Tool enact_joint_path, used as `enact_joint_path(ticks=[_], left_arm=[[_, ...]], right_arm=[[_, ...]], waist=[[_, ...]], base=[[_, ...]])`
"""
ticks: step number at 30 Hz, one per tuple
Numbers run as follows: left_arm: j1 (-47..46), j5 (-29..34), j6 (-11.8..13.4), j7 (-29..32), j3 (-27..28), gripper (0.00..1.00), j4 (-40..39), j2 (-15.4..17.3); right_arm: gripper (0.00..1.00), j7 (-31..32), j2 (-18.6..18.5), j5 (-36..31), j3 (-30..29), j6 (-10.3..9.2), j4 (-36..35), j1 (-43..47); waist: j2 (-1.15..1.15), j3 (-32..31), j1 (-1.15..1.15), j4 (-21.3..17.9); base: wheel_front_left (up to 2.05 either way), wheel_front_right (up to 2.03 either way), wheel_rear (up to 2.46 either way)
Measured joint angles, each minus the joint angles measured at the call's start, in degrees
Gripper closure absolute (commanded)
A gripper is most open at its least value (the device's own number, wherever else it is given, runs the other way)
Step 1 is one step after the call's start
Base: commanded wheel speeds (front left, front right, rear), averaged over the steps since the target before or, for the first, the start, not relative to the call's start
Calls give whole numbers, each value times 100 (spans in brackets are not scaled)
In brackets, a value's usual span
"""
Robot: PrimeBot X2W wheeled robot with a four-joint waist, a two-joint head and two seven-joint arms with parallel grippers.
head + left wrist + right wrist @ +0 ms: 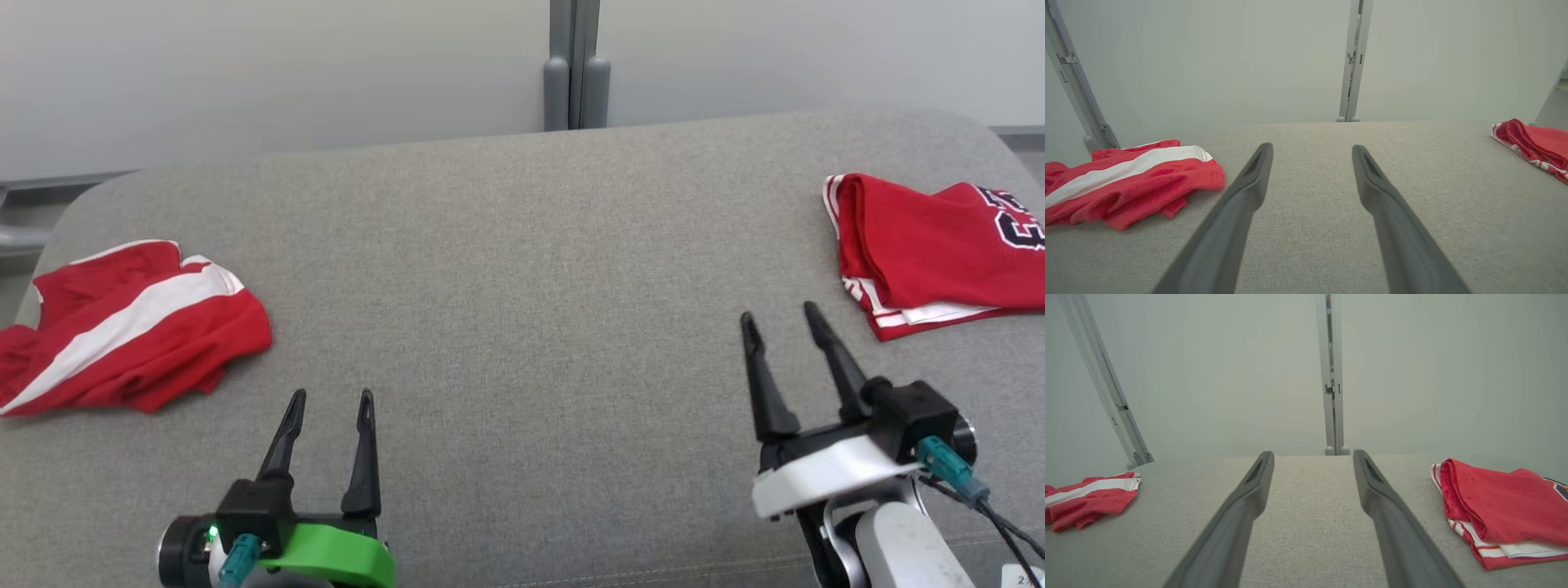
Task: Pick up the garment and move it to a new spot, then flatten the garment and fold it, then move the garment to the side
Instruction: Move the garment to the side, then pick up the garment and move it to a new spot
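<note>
Both sets of jaws stand open and empty, hovering low over the grey table (pixel 522 269). The crumpled garment (pixel 131 327), red with a white stripe, lies at the table's left edge. It is off to the left of the left gripper (pixel 333 396) and a little beyond its tips, not touching it. A folded red jersey (pixel 931 245) lies at the right edge, just right of the right gripper (pixel 778 312) and beyond it, also untouched. The middle of the table lies between the two.
</note>
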Motion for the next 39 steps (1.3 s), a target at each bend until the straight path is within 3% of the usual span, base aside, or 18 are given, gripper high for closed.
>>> enact_joint_path(ticks=[13, 24, 39], left_arm=[[335, -202, 69, -1, 114, 0, 148, 4], [397, -221, 201, -1, 60, 0, 65, 3], [414, -185, 194, -1, 70, 0, 14, 3]], right_arm=[[0, 0, 56, 70, -124, 2, -166, 743], [0, 0, 85, 166, -55, 3, -63, 800], [0, 0, 111, 181, -133, 2, 2, 835]], waist=[[0, -333, 0, -3], [0, -426, 0, 13], [0, -383, 1, 37]], base=[[0, 0, 0], [0, 0, 0], [0, 0, 0]])
